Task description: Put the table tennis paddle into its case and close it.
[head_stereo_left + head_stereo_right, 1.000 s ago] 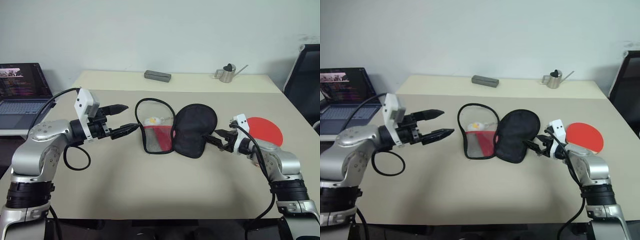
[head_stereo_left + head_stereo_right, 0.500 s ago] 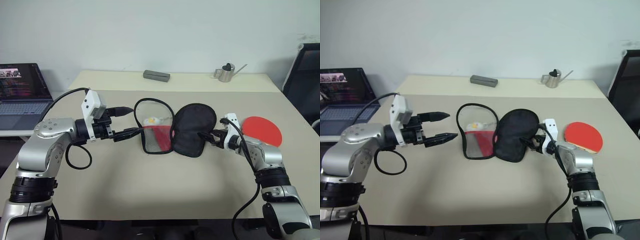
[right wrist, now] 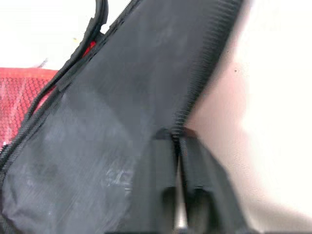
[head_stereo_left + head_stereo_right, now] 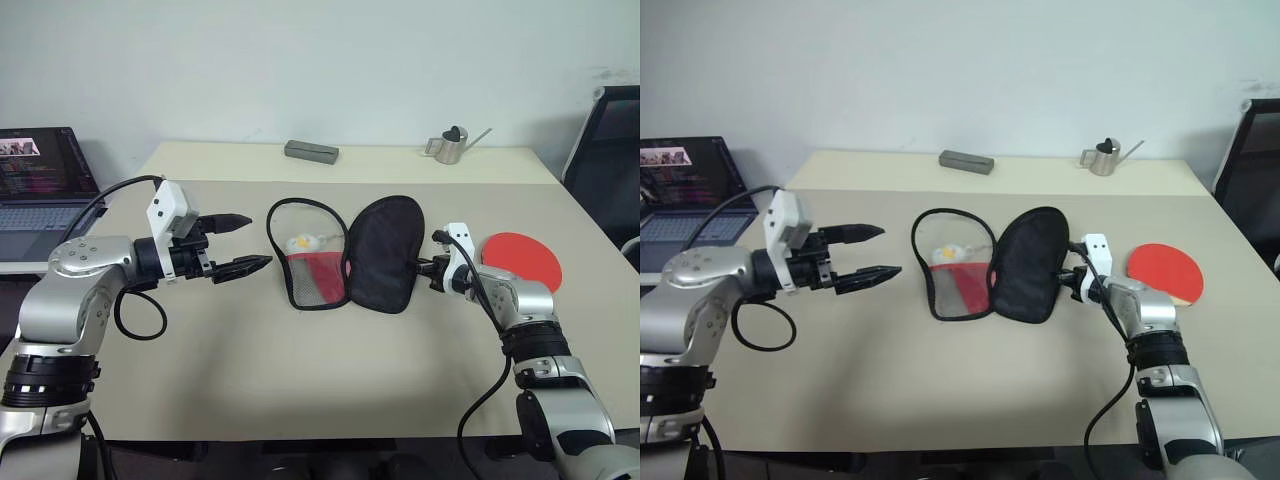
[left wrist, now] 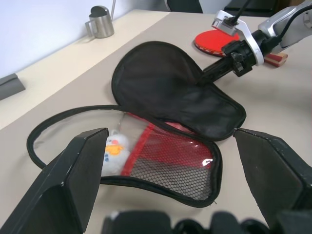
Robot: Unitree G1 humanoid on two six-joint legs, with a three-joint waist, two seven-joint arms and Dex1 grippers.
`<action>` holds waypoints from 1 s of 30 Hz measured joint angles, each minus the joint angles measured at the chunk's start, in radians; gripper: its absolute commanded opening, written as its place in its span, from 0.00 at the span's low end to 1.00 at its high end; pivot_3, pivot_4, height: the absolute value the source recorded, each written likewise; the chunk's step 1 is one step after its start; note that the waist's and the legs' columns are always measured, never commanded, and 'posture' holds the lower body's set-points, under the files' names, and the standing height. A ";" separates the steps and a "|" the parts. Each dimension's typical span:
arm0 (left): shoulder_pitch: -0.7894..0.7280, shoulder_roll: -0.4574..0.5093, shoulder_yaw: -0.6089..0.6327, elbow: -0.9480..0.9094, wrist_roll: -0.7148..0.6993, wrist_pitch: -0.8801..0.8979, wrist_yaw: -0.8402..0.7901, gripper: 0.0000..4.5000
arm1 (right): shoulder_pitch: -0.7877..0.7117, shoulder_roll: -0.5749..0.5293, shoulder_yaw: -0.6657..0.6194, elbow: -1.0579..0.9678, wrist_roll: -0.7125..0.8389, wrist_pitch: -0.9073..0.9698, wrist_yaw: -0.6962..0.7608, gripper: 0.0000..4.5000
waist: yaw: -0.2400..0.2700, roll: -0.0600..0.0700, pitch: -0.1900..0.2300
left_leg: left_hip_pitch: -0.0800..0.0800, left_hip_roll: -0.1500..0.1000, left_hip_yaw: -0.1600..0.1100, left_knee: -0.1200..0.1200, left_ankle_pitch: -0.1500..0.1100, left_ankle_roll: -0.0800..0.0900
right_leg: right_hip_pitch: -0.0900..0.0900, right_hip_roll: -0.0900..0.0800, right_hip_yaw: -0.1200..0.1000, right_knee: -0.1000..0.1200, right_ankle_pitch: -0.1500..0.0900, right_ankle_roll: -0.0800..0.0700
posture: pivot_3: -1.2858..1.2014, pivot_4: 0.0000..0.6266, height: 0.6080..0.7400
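Beige desk [image 4: 300, 390] against a pale wall, w/ a laptop [image 4: 40, 190] on a lower surface off its left side and a black chair [image 4: 610, 140] at far right. At the back edge: a grey box [image 4: 311, 151] and a small metal watering can [image 4: 450, 146].

Case [image 4: 345, 255] lies unzipped mid-desk, two halves spread side by side. Left half is mesh-lined w/ red showing through and a white-yellow charm [image 4: 303, 242] inside; right half is the black flap, its outer edge tilted up off the desk. Paddle [image 4: 520, 260] lies red face up near the desk's right side, behind the right forearm, apart from the case.

Left arm is raised over the desk's left part, bent at the elbow, reaching in toward the case. Left end effector [image 4: 242, 243] hovers just left of the mesh half, fingers spread wide, holding nothing.

Right arm stretches forward low, pointing left at the black flap. Right end effector [image 4: 416, 265] is pinched tight on the flap's zipper edge; wrist view shows both fingers [image 3: 156, 165] clamped together over the zip teeth.
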 measured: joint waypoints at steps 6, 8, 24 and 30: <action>0.025 0.014 0.000 -0.035 -0.005 0.002 -0.023 1.00 | 0.002 -0.028 -0.050 -0.045 0.020 0.112 -0.017 0.00 | 0.000 0.000 0.000 | 0.000 0.000 0.000 0.000 0.000 0.000 | 0.000 0.000 0.000 0.000 0.000 0.000 | 0.52 0.24 1.00; 0.034 0.014 0.000 -0.042 -0.005 0.003 -0.030 1.00 | 0.005 -0.034 -0.072 -0.063 0.033 0.154 -0.027 0.00 | 0.000 0.000 0.000 | 0.000 0.000 0.000 0.000 0.000 0.000 | 0.000 0.000 0.000 0.000 0.000 0.000 | 0.52 0.24 1.00; 0.033 0.013 -0.008 -0.060 -0.005 0.005 -0.038 1.00 | 0.124 0.033 -0.207 -0.273 0.095 0.411 -0.205 0.00 | 0.005 0.000 0.000 | 0.000 0.000 0.000 0.000 0.000 0.000 | 0.000 0.000 0.000 0.000 0.000 0.000 | 0.52 0.24 1.00; 0.032 0.013 -0.015 -0.058 -0.004 0.005 -0.050 1.00 | 0.121 0.085 -0.265 -0.272 0.107 0.414 -0.278 0.00 | 0.005 0.000 0.000 | 0.000 0.000 0.000 0.000 0.000 0.000 | 0.000 0.000 0.000 0.000 0.000 0.000 | 0.52 0.24 1.00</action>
